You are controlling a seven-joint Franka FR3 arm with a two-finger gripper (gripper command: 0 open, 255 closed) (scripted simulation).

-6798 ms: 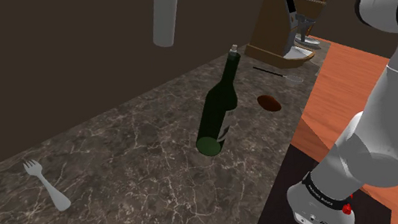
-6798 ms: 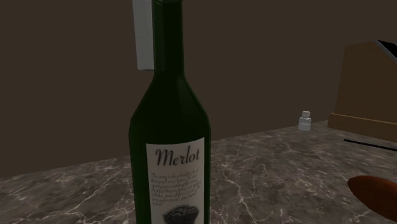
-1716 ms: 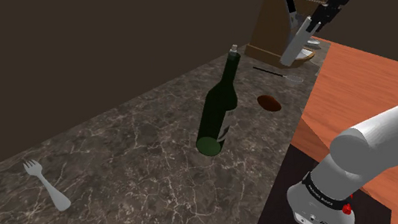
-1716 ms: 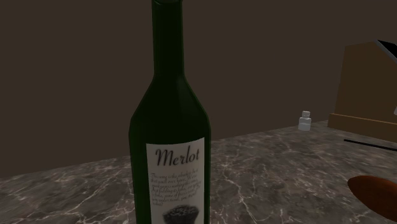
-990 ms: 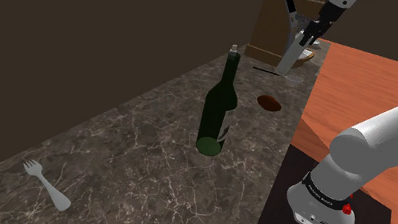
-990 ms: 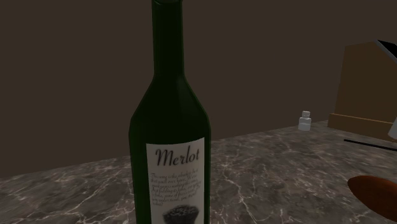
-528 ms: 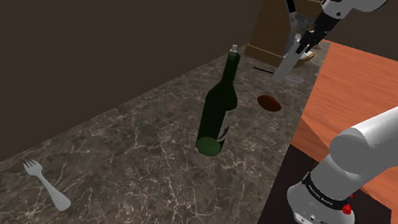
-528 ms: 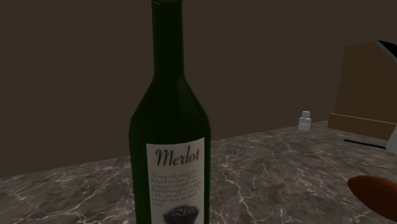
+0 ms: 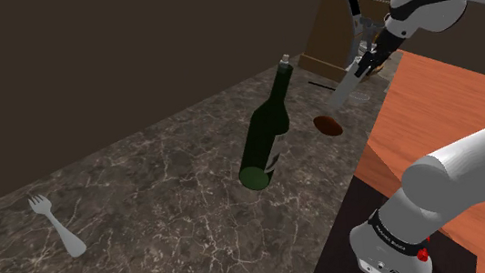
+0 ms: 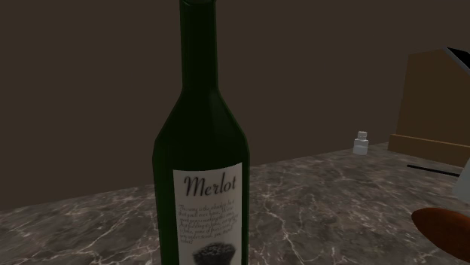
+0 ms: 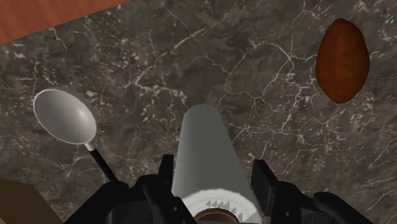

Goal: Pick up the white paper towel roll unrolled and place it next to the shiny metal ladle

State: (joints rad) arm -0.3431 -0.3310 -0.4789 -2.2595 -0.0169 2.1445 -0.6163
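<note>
My black gripper (image 9: pixel 364 64) is shut on the white paper towel roll (image 9: pixel 341 92), which hangs tilted just above the dark marble counter (image 9: pixel 164 193). In the wrist view the roll (image 11: pixel 207 153) is clasped between both fingers (image 11: pixel 263 181), pointing down at the counter. The ladle's grey bowl (image 11: pixel 64 117) and thin black handle (image 11: pixel 100 160) lie on the counter close beside the roll. In the shoulder view the ladle handle (image 9: pixel 321 85) shows just left of the roll. The roll's edge (image 10: pixel 462 184) enters the second exterior view at the right.
A green Merlot wine bottle (image 9: pixel 266 131) stands mid-counter. A brown oval object (image 9: pixel 328 125) lies just below the roll. A wooden block (image 9: pixel 331 33) stands behind the ladle. A white fork (image 9: pixel 57 226) lies far left. An orange-brown surface (image 9: pixel 448 111) borders the counter on the right.
The gripper has carried the roll down and to the shoulder view's left, closer to the counter beside the ladle. The roll's edge has come further into the second exterior view.
</note>
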